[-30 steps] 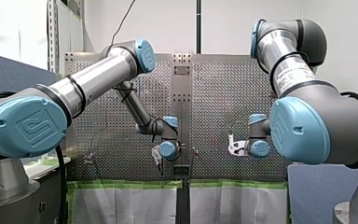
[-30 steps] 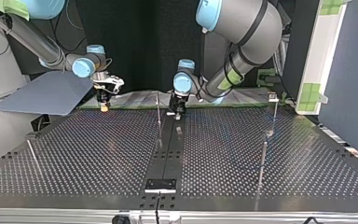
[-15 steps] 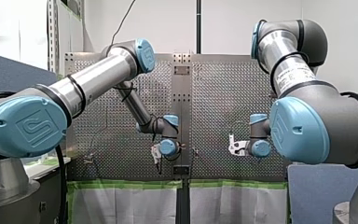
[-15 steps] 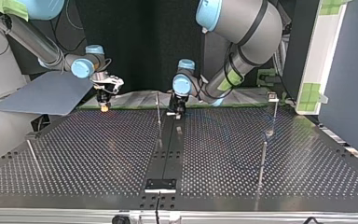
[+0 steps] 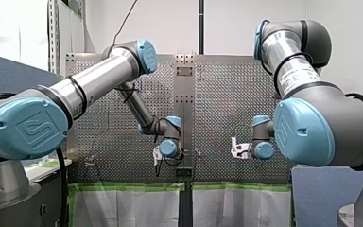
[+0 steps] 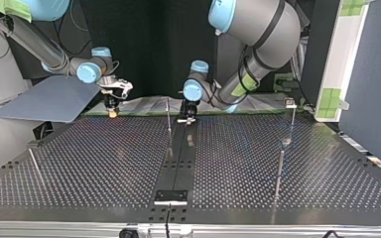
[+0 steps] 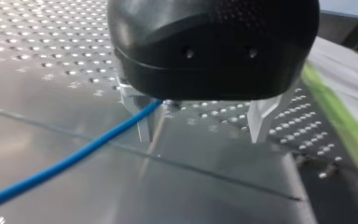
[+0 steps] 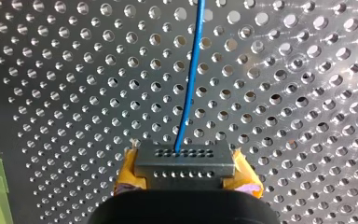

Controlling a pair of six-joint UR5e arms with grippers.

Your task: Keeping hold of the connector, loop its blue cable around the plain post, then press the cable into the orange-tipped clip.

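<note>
Right gripper (image 8: 186, 169): my right arm's yellow pads (image 8: 127, 170) are clamping the connector from both sides, near the table's edge on the arms' side.
Connector (image 8: 185, 161): a grey block with rows of small holes, sitting between those pads.
Cable (image 8: 191, 79): blue, leaving the connector's face and running ahead over the perforated table (image 8: 307, 93).
Left gripper (image 7: 200, 125): its metal fingers (image 7: 142, 119) are standing apart, gripping nothing. The cable is passing close by one finger.
Thin post (image 6: 168, 118): standing upright near the left gripper in the top view.
</note>
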